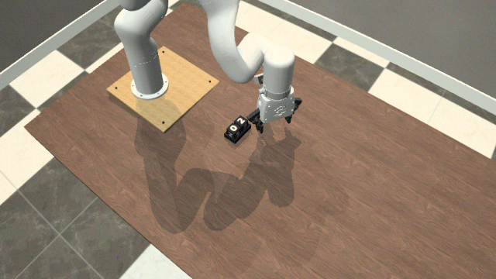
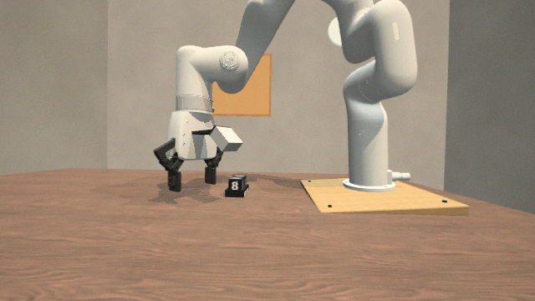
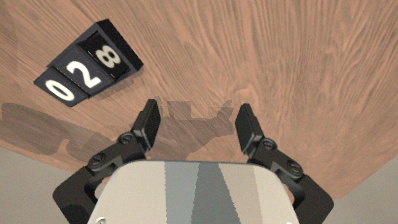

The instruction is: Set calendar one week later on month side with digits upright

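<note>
The calendar is a black tray (image 1: 235,139) (image 2: 235,194) (image 3: 121,44) holding two black cubes side by side. One cube (image 1: 232,129) (image 3: 60,90) has a white 0 on top. The other cube (image 1: 241,121) (image 2: 235,185) (image 3: 83,74) has a white 2 on top, and an 8 shows on its end face. The side with the month's name is not readable, and the digits there cannot be made out. My gripper (image 1: 274,126) (image 2: 192,186) (image 3: 198,111) is open and empty, a little above the table and beside the calendar, on the side away from the arm's base.
The arm's base stands on a light wooden board (image 1: 186,83) (image 2: 401,205), with the calendar between that board and my gripper. The wooden table (image 1: 349,174) (image 2: 267,251) carries shadows of the arm. The wrist camera's white housing (image 2: 226,139) sticks out above the calendar's side.
</note>
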You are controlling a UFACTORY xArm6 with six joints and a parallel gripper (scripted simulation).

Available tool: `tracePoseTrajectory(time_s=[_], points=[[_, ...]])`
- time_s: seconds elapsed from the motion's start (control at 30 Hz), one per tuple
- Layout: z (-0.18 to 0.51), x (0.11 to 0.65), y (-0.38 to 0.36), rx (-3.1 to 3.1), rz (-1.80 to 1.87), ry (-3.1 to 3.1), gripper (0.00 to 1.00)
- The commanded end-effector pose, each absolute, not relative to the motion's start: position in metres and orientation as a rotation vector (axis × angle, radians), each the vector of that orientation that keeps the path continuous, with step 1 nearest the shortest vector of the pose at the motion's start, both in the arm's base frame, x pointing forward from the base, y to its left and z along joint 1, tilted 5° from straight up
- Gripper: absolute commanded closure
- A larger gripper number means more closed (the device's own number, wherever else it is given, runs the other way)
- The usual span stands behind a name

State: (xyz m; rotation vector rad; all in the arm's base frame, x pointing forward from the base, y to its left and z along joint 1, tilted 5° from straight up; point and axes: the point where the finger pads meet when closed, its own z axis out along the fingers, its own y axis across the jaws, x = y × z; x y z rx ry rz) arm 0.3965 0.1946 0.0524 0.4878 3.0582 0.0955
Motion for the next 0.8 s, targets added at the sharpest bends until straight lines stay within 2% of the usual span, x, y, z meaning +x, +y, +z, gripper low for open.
tracePoseTrajectory(time_s=[0.0,0.77], points=[[0.054,0.398,0.195,0.487,0.099,3.055,0.00],[0.082,0.396,0.194,0.487,0.099,3.055,0.00]])
